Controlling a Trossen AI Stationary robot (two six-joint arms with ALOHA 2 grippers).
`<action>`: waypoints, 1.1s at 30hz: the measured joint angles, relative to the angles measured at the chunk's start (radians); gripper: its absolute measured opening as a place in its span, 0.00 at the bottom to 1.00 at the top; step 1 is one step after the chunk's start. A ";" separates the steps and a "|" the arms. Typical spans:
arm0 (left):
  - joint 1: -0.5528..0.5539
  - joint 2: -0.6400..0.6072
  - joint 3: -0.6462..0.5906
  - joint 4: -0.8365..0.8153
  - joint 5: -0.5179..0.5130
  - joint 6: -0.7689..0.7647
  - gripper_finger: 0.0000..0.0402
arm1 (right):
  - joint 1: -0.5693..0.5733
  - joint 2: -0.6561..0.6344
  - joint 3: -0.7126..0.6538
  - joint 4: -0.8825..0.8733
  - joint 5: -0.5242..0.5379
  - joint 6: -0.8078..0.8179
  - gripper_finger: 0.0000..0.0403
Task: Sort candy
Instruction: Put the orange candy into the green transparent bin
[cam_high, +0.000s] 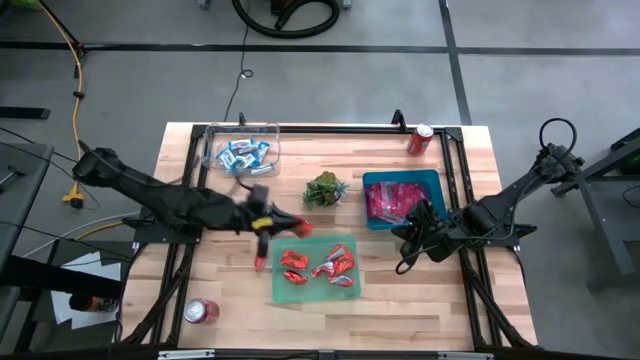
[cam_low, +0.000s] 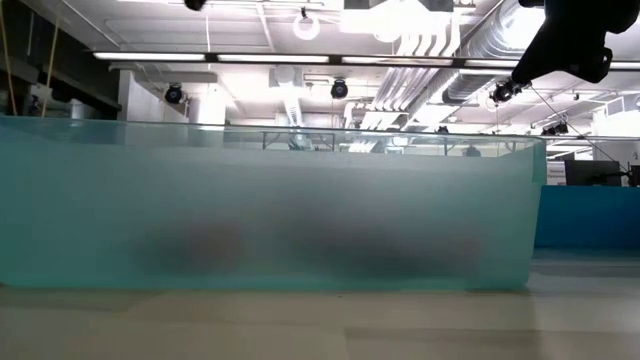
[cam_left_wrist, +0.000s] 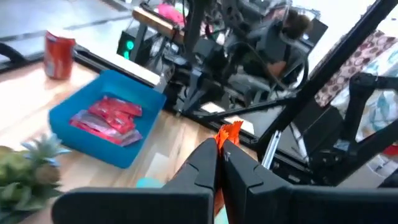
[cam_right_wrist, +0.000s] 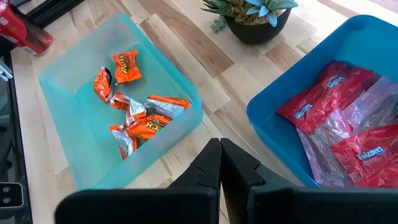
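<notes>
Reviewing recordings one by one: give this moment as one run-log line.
left gripper: shut on orange candy, above teal bin | right gripper: shut, empty, by blue bin | clear bin: blue-white candy

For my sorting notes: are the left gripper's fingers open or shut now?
Shut on an orange candy: the left gripper fingers meet, with the wrapper pinched at their tips.

Three bins on the table (cam_high: 400, 300): clear bin (cam_high: 240, 152) at back left, teal bin (cam_high: 315, 270) at front centre, blue bin (cam_high: 402, 198) to the right. Each holds wrapped candy (cam_high: 318, 266). Plant (cam_high: 325, 189) sits between the clear and blue bins, behind the teal one. One can (cam_high: 420, 139) at back right, behind the blue bin; another can (cam_high: 201, 311) at front left. Left gripper (cam_high: 288, 226) over the teal bin's back left corner, right gripper (cam_high: 414, 228) at the blue bin's front edge.
</notes>
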 joint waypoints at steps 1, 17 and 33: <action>0.000 0.033 0.013 0.005 0.015 -0.003 0.00 | 0.000 0.000 0.000 0.000 0.000 0.000 0.00; -0.006 0.617 0.375 -0.330 0.120 0.069 0.00 | 0.000 0.000 0.000 -0.023 -0.007 -0.008 0.00; 0.024 0.780 0.374 -0.517 -0.034 -0.067 0.00 | 0.000 0.000 0.000 -0.039 -0.008 -0.008 0.00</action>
